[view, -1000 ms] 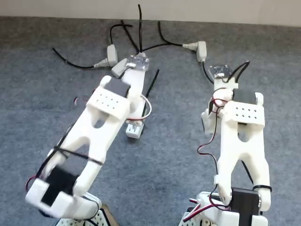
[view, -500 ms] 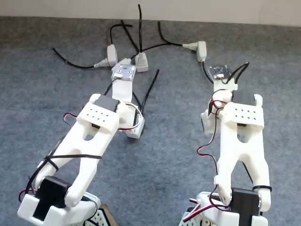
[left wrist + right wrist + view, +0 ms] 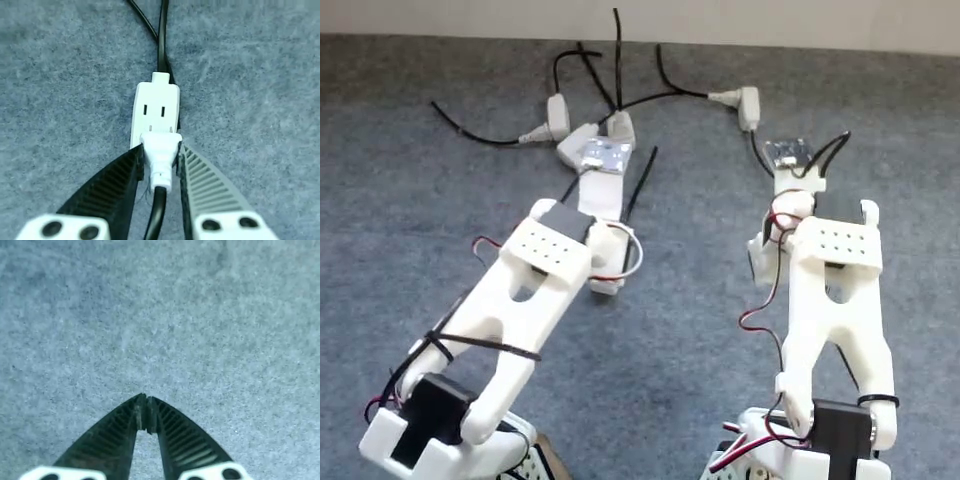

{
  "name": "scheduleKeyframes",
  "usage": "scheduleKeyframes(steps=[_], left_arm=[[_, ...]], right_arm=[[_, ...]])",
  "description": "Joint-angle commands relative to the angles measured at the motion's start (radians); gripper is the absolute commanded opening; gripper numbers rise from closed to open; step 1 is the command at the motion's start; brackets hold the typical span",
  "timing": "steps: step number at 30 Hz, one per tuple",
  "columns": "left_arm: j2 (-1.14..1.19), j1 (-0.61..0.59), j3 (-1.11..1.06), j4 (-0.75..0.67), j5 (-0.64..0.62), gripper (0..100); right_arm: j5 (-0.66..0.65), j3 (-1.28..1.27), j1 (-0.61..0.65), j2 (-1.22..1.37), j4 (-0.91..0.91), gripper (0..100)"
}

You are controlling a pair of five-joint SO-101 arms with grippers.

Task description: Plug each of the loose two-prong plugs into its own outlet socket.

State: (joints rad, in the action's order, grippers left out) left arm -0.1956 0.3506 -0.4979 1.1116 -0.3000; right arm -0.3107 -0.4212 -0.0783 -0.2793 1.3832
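Grey carpet covers the whole table. The left gripper is pinching a white plug. Its black finger presses one side of the plug and its grey finger presses the other side, so the plug sits right between the two tips. The plug's black cord runs back between the fingers toward the wrist.

Just past the finger tips lies a white socket, flat on the carpet. It has two thin slots on its top face. The front of the plug touches the near end of this socket. I cannot tell if the prongs are inside it. The socket's cord is black and leads away from the far end, away from the gripper.

In the high view the left arm stretches up the table toward the far edge, where the cords come together. A second white piece lies near there, off to the left side. A third white piece lies well apart from it on the right side, just past the tip of the right arm. Both have black cords.

The right gripper has its two black fingers pressed together at the tips, with nothing between them. It hangs over bare carpet.
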Motion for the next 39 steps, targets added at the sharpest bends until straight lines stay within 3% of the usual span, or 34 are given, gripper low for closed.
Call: scheduleKeyframes(steps=[1,11,25,39], left_arm=[[0.001,0.028,0.041,0.018,-0.008,1],[-0.004,-0.042,0.018,0.054,0.006,1],[0.007,0.002,-0.004,0.051,0.012,1],[0.22,0.001,0.099,0.061,0.012,1]], right_arm=[[-0.006,0.002,-0.012,-0.033,-0.015,0.8],[-0.006,-0.084,-0.007,-0.036,-0.107,0.8],[-0.006,-0.087,-0.007,-0.041,-0.105,0.8],[-0.006,-0.088,-0.007,-0.041,-0.099,0.8]])
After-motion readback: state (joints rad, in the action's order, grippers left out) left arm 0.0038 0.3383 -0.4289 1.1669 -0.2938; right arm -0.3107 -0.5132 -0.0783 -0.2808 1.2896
